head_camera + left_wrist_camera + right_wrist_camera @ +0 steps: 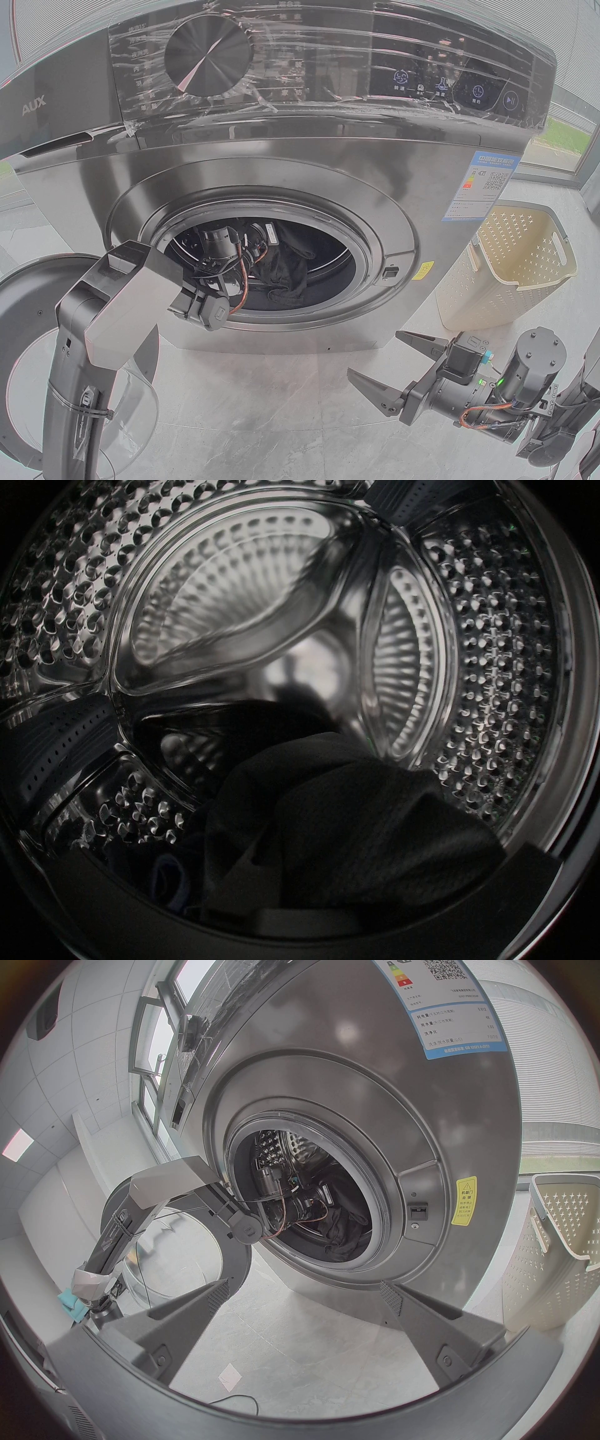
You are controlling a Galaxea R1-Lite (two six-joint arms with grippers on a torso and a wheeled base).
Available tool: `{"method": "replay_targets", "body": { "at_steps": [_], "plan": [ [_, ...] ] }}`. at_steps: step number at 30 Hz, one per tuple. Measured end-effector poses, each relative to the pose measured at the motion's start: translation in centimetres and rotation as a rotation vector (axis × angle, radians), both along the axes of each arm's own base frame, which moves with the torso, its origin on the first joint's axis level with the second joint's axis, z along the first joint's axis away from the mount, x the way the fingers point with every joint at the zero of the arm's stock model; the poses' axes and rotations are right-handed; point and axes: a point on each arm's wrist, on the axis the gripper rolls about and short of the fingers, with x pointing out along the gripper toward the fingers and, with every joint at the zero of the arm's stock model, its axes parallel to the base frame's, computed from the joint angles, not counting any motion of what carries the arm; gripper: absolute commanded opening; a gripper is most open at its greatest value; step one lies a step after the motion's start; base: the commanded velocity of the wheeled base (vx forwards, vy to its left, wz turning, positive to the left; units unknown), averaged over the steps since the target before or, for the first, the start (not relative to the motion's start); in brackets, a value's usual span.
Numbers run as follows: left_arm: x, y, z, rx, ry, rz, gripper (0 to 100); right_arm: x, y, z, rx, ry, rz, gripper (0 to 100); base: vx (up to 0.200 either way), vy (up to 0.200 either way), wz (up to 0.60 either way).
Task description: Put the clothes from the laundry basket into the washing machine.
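Right gripper (375, 354) is hovering at the lower right of the head frame, above the grey floor tiles (250, 406). Its 2 fingers (375, 390) are spreading wide apart and gripping nothing. It is pointing toward the front of the washing machine (350, 181), which is filling the upper and middle part of the frame.

Left arm (119, 300) is rising from the lower left of the frame and bending in through the round opening at the centre. It is carrying the left gripper (270, 242) inside the drum (487, 667). That gripper is closed on dark cloth, and cabling is crowding around it.

Dark clothes (287, 262) are being held in the drum just right of the left wrist, hanging down toward the lower rim of the opening. From the left wrist camera the same clothes (350, 830) are bunching up in the left gripper's fingers, with a bluish fold (169, 874) showing beside them.

Round door (25, 350) is standing swung open at the lower left edge of the frame. Cream laundry basket (519, 262) is sitting on the floor at the right of the frame, close beside the machine's right corner and leaning a little.
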Motion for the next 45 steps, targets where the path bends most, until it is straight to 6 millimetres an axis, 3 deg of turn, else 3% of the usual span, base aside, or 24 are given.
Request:
{"method": "replay_targets", "body": {
  "at_steps": [5,6,12,23,29,30,36,45],
  "plan": [
    [0.7,0.2,0.2,-0.010,0.000,0.018,0,0.0,0.1,-0.2,-0.004,0.005,0.000,100,0.000,0.000,0.00],
    [0.7,0.1,0.1,-0.010,0.003,0.017,100,0.1,0.1,-0.2,-0.005,0.006,0.000,100,0.000,0.000,0.00],
    [0.2,-0.4,-0.9,0.001,0.040,0.007,100,0.1,0.1,-0.4,-0.010,0.013,0.001,100,0.000,0.000,0.00],
    [-2.9,-1.8,-4.0,0.120,0.277,-0.058,100,0.1,0.2,-0.5,-0.013,0.016,0.004,100,0.000,0.000,0.00],
    [-3.3,-2.1,-4.8,0.143,0.303,-0.082,100,0.1,0.3,-0.6,-0.015,0.018,0.006,100,0.000,0.000,0.00],
    [-3.2,-2.1,-5.0,0.151,0.302,-0.082,0,0.1,0.3,-0.6,-0.017,0.019,0.007,100,0.000,0.000,0.00],
    [-2.2,-2.3,-4.9,0.144,0.269,-0.064,0,0.2,0.4,-0.8,-0.022,0.024,0.008,100,0.000,0.000,0.00],
    [0.5,-2.4,-1.4,0.016,0.078,0.004,0,0.2,0.5,-1.0,-0.026,0.030,0.010,100,0.000,0.000,0.00]
  ]
}}
